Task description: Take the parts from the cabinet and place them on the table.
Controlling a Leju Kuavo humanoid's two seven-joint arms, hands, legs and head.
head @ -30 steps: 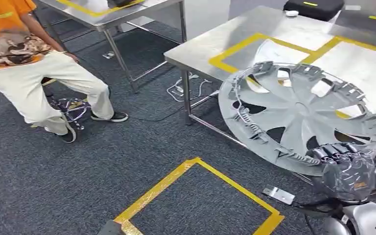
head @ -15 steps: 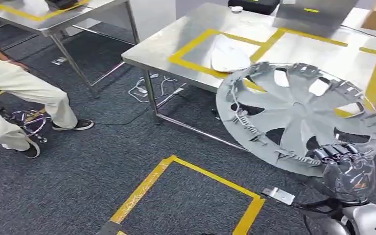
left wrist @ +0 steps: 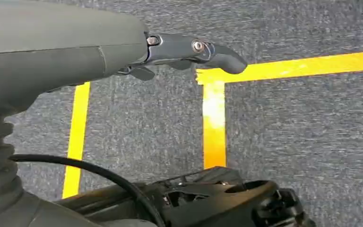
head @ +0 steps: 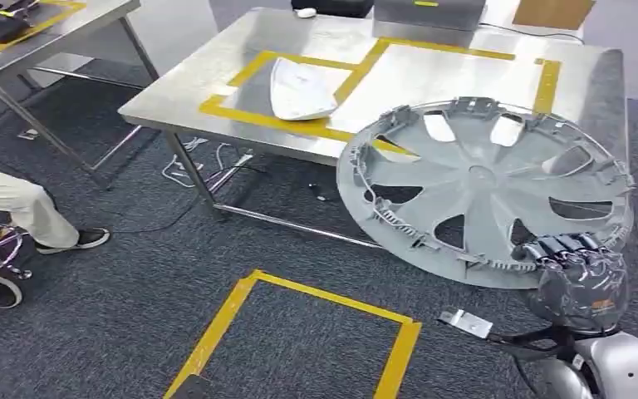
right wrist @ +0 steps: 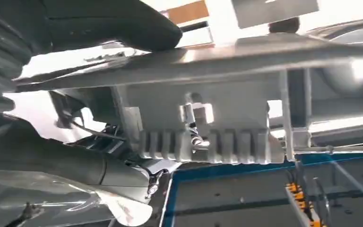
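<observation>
Aloft, the right hand [head: 580, 278] grips a grey hubcap [head: 482, 187] by its near rim before the counter [head: 399, 83]; the left hand [left wrist: 123, 47] seemingly holds nothing, fingers apart.

Head view high, facing down at table [head: 216, 91] and hubcap [head: 482, 191], left wrist view close over taped floor [left wrist: 288, 123], right wrist view close under hubcap, shared with head view
</observation>
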